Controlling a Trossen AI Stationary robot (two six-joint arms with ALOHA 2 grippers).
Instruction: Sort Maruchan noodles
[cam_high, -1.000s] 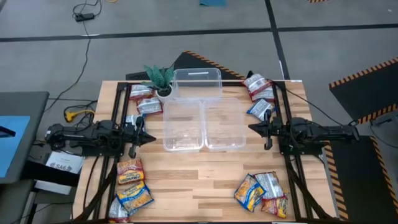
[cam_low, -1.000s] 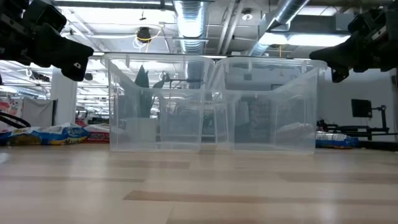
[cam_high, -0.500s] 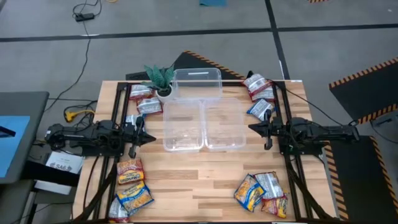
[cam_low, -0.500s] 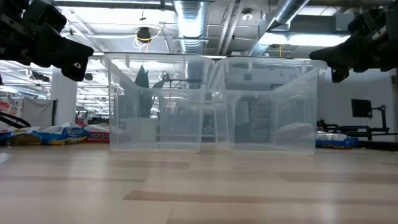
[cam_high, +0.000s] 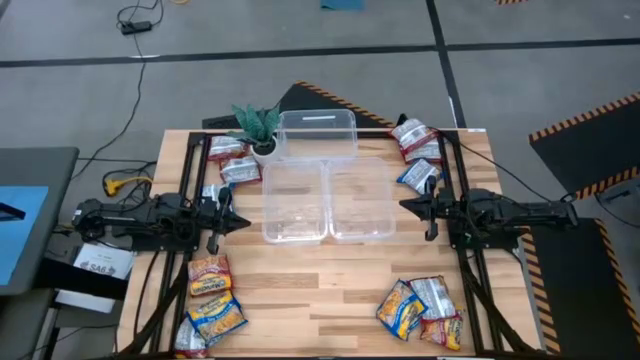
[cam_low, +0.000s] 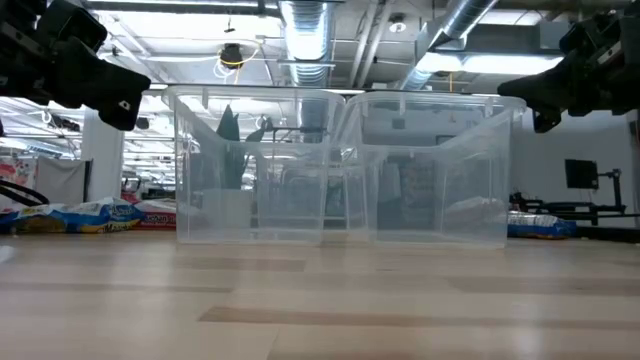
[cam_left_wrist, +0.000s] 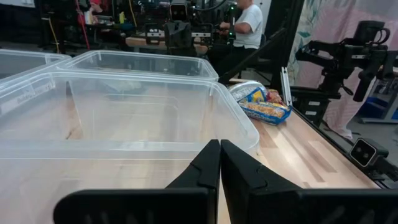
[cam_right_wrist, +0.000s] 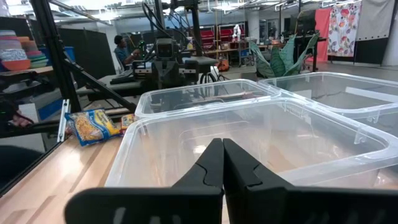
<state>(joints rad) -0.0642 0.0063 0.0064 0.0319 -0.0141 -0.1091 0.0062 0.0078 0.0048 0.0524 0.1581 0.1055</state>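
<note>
From the high view, the Maruchan noodles (cam_high: 412, 303) are lying in four loose clusters around the three clear bins (cam_high: 325, 200), which serve as the landmark: one cluster beyond the bins' left side next to the potted plant (cam_high: 257, 124), one beyond their right side, and two nearer the table's front edge, left and right of the bins. All three bins are sitting empty, two side by side and a third just behind them. The left gripper (cam_high: 228, 211) is hanging just left of the bins and the right gripper (cam_high: 408, 205) just right of them, each pinched together and carrying nothing.

In the low view, both front bins are showing nothing inside, and a few packets are lying flat on the table (cam_low: 320, 300) off to the bins' left and right.

The left wrist view is looking across the empty bins past fingers (cam_left_wrist: 205, 169) pressed together, with packets lying past the bins' far side. The right wrist view is showing the same: touching fingers (cam_right_wrist: 211, 163), empty bins, packets beyond.

The packets are likely light, crinkly and slippery, with a brittle noodle block inside, so pinching across a short edge or the sealed end seems safest; overlapping ones may drag a neighbour along.
</note>
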